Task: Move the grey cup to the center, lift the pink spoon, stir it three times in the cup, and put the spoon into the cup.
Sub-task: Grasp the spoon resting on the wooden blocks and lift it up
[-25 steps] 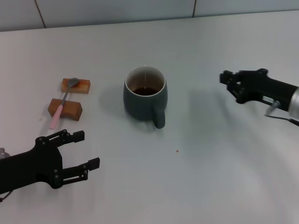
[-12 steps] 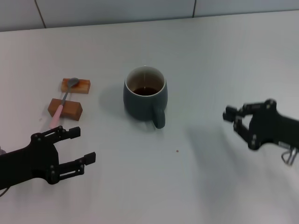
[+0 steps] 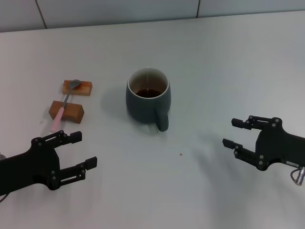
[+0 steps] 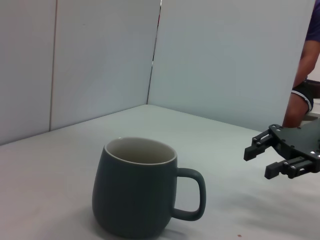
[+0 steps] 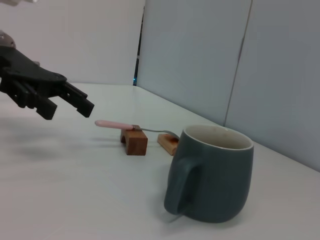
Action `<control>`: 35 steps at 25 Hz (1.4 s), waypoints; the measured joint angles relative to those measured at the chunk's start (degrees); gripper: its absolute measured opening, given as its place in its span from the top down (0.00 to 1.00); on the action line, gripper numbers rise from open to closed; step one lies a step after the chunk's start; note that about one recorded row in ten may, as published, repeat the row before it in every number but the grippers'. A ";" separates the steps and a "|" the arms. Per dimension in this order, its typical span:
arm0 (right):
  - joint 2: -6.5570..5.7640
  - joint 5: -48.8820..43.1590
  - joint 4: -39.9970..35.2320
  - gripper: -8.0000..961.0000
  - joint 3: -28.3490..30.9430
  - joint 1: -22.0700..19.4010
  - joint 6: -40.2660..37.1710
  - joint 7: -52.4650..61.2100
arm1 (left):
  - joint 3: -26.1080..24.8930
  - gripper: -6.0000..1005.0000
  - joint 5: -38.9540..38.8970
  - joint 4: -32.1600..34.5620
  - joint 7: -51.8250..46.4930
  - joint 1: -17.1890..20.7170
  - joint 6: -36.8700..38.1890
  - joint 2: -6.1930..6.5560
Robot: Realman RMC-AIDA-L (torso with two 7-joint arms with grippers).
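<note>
The grey cup (image 3: 147, 98) stands mid-table with dark brown liquid inside and its handle toward me; it also shows in the left wrist view (image 4: 135, 186) and the right wrist view (image 5: 212, 172). The pink spoon (image 3: 64, 106) lies across two wooden blocks at the left, its bowl on the far block; it shows in the right wrist view (image 5: 131, 127). My left gripper (image 3: 78, 150) is open and empty near the front left, below the spoon. My right gripper (image 3: 235, 132) is open and empty at the front right, well clear of the cup.
Two brown wooden blocks (image 3: 66, 111) (image 3: 77, 87) hold up the spoon at the left. A small dark speck (image 3: 180, 154) lies on the white table in front of the cup. Grey wall panels (image 3: 119, 9) stand behind the table.
My right gripper has swung from the far right down toward the front right and now faces the cup. My left gripper has barely moved. Cup and spoon have not moved.
</note>
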 joint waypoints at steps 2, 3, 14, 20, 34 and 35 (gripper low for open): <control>0.00 -0.02 -0.31 0.54 -0.02 -0.02 -0.12 -0.02 | 0.00 0.24 0.00 -0.01 0.00 -0.03 -0.04 0.01; 0.01 -0.03 -0.41 0.49 -0.02 -0.03 -0.13 -0.02 | 0.00 0.24 0.00 -0.02 0.00 -0.05 -0.06 0.02; 0.11 -0.06 -1.06 0.31 0.35 -0.17 -0.21 -1.35 | 0.00 0.24 -0.01 0.11 -0.17 -0.03 -0.03 0.03; 0.11 0.09 -0.91 0.30 0.46 -0.11 0.09 -1.40 | -3.77 0.24 -3.87 -2.24 -8.13 -0.34 3.30 0.22; -0.18 0.02 -1.52 0.30 0.29 0.91 0.23 -1.23 | -20.42 0.22 -8.00 -16.43 -45.96 -3.96 8.75 0.44; -0.25 0.00 -1.56 0.30 0.25 1.12 0.23 -1.09 | -21.67 0.22 -8.05 -17.04 -50.58 -3.98 8.70 0.43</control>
